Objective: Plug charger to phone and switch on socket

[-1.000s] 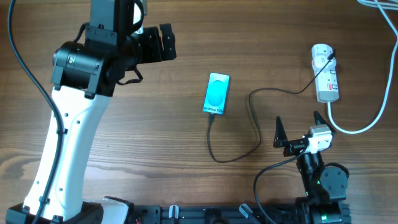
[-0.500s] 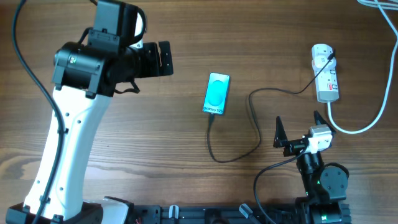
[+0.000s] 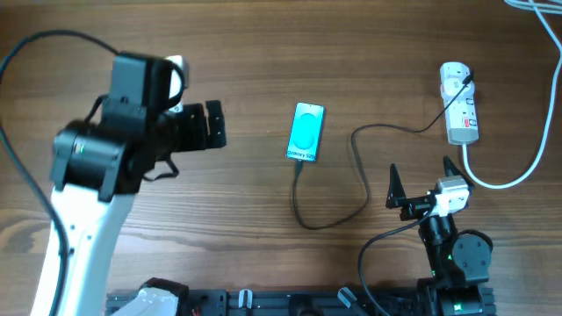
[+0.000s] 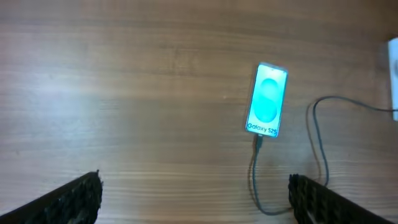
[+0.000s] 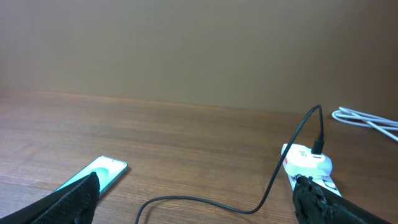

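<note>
Left fingers [image 4: 68,199]: spread wide and holding nothing. They hover over the bare bench [image 3: 219,228], left of the phone and well apart from it.
Right fingers [image 5: 323,202]: spread wide and empty. They hover high near the front edge of the bench, pointing across it, with the phone ahead on one side and the socket on the other.
Phone [image 3: 306,132]: lies flat at mid-bench with its cyan screen lit and facing up. Its white-band end points toward the robot.
Charger [image 3: 360,175]: the small tip meets the phone's white-band end. The thin black cable loops toward the robot, bends right and away, then runs to the socket, where its black plug sits in the far outlet.
Socket [image 3: 458,114]: lies on the right side of the bench, lengthwise away from the robot. I cannot tell how the switch is set.
White cord [image 3: 527,171]: leaves the socket's near end and curves right, then away along the bench's right edge.
</note>
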`<move>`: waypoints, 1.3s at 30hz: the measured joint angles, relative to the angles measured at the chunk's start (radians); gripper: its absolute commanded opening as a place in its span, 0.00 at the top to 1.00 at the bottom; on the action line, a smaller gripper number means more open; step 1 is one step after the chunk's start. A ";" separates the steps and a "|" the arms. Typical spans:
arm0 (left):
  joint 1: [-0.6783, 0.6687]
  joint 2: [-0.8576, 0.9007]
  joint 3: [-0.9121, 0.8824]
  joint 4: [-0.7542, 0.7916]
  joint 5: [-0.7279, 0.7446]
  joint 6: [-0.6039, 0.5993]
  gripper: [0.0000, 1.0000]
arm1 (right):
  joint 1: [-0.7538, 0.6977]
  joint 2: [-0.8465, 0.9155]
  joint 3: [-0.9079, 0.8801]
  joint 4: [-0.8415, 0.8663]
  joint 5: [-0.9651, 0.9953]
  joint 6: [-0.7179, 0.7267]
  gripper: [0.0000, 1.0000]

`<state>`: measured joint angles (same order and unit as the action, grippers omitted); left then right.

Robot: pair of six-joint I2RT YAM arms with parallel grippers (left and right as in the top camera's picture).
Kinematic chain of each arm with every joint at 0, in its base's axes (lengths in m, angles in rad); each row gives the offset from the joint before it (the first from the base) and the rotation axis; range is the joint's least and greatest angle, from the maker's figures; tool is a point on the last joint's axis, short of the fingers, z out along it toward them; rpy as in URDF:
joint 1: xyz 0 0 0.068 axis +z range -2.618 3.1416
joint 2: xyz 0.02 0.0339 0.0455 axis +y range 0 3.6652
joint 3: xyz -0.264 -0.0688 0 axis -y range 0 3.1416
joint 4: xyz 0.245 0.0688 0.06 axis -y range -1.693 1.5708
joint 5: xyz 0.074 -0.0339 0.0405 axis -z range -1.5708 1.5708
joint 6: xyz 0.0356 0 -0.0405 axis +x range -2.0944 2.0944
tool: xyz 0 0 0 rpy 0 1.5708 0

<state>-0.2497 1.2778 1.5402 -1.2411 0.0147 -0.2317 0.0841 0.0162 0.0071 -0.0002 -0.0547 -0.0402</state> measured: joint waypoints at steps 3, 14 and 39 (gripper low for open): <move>0.040 -0.079 -0.154 0.169 0.095 0.100 0.00 | 0.000 0.000 0.000 0.000 0.000 0.000 0.00; 0.199 -0.419 -0.539 0.315 0.296 0.218 0.00 | 0.000 0.000 0.000 0.000 0.000 0.000 0.00; 0.237 -1.097 -1.210 0.990 0.332 0.203 0.00 | 0.000 0.000 0.000 0.000 0.000 0.000 0.00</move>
<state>-0.0128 0.1806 0.3298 -0.2512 0.3470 -0.0288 0.0841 0.0158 0.0071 -0.0006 -0.0547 -0.0402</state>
